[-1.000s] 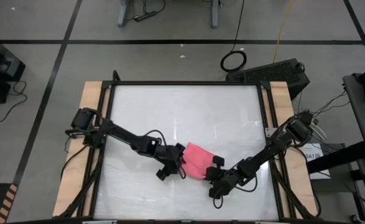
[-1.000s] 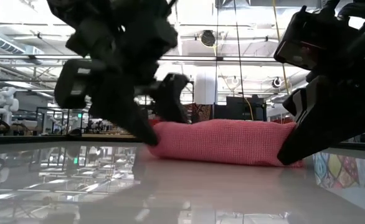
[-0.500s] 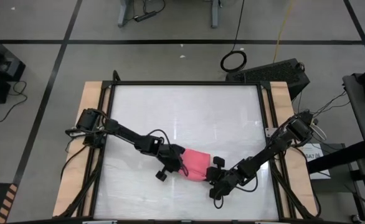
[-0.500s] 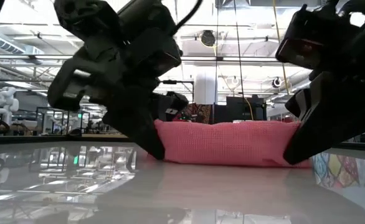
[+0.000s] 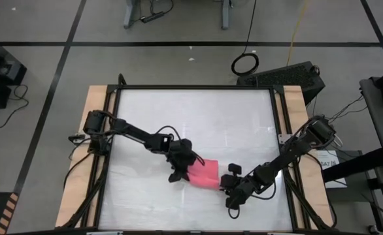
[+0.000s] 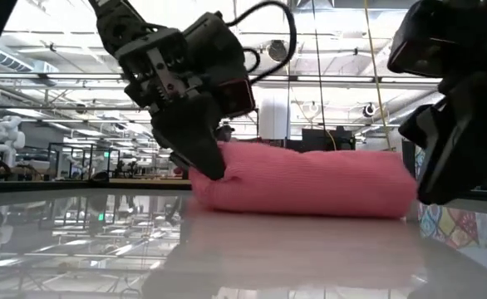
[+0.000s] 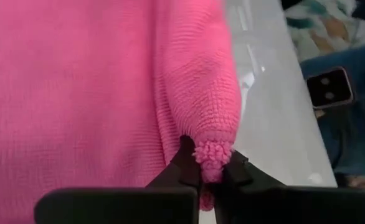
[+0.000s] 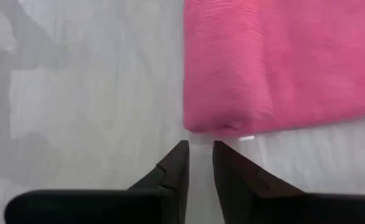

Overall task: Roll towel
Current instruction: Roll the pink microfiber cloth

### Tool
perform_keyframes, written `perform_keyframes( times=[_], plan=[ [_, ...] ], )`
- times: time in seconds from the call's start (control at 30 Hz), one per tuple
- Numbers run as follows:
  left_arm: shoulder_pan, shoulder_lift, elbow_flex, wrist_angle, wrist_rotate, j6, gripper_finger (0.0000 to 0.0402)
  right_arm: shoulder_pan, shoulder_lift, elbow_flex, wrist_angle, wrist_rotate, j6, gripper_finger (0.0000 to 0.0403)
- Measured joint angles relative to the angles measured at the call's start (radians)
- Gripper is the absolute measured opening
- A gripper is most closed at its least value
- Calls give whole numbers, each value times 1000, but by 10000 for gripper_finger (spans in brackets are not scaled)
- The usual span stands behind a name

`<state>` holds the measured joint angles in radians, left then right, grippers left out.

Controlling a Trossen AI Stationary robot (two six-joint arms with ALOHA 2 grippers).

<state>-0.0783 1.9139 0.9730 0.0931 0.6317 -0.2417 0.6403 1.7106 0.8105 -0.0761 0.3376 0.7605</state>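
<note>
The pink-red towel [image 5: 204,173] lies bunched in a thick roll on the glossy white table, just near of its middle; it also shows in the low view [image 6: 310,183]. My left gripper [image 5: 183,171] is at the towel's left end, shut on it [image 7: 212,165]. My right gripper [image 5: 227,183] stands just off the towel's right end. A narrow gap separates its fingers [image 8: 199,152], and nothing lies between them. The towel's edge [image 8: 220,127] is a little ahead of them. My left gripper pinches a thin tuft at the towel's left end [image 7: 213,148] between its two fingers. The fingers [image 6: 214,170] slant down from the table's left. The towel's underside rests on the table, and the pinched end is slightly raised.
Wooden rails [image 5: 97,130] and a black frame [image 5: 195,87] border the table. The far half of the tabletop [image 5: 191,117] is bare. A black case [image 5: 283,75] and a cable coil [image 5: 245,64] lie on the floor beyond the far edge.
My left gripper has rolled its wrist and shut on the towel's left end. The towel has bunched into a narrower, thicker roll. My right gripper has drawn back off the towel's right end, slightly up.
</note>
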Motion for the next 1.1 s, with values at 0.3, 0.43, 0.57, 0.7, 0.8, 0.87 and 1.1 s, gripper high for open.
perform_keyframes(
  times=[0.3, 0.43, 0.57, 0.7, 0.8, 0.87, 1.1],
  plan=[
    [39, 33, 3, -42, -2, -165, 12, 57, -1, 0, 88, 163, -150, 102],
    [41, 59, 6, -36, 21, -194, 12, 74, -2, 1, 120, 243, -255, 147],
    [41, 64, 6, -37, 24, -199, 12, 74, -2, 1, 136, 274, -325, 197],
    [52, 65, 5, -41, 34, -212, 12, 58, -2, 1, 155, 293, -417, 237],
    [61, 65, 4, -43, 49, -223, 12, 33, 4, 1, 127, 293, -441, 249],
    [65, 66, 4, -44, 56, -224, 12, 19, 14, 1, 101, 292, -437, 250],
    [73, 66, 2, -48, 69, -225, 12, -6, 39, 1, 107, 239, -467, 226]
  ],
)
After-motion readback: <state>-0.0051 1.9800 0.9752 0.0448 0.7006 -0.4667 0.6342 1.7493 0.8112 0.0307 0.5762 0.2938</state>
